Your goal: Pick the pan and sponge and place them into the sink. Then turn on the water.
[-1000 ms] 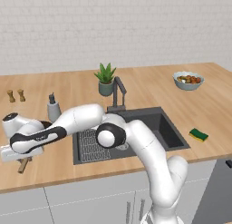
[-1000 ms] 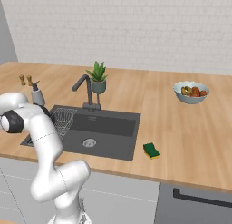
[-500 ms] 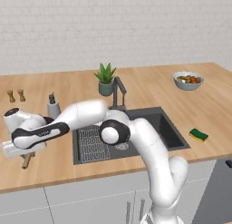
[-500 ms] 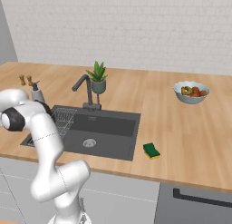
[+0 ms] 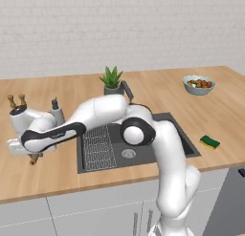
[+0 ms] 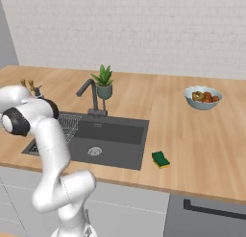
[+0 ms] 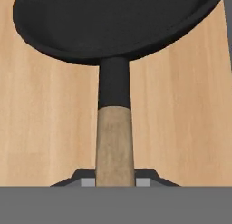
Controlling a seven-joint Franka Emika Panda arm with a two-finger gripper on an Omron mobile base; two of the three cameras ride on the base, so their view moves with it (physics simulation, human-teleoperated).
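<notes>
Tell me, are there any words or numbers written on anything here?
Robot arm: small pale lettering on its dark band, too blurred to read.
Pan, sponge, bowl, plant pot: no words, numbers or signs on them.

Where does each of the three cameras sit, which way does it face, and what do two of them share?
Left base view: behind the arm's left, looking down over the sink; arm reaches left across the counter.
Right base view: behind its right, facing the sink and faucet; arm at left.
Hand view: on the hand, looking along the pan handle; claw shut on it.
Both base views share sponge, plant, bowl.
</notes>
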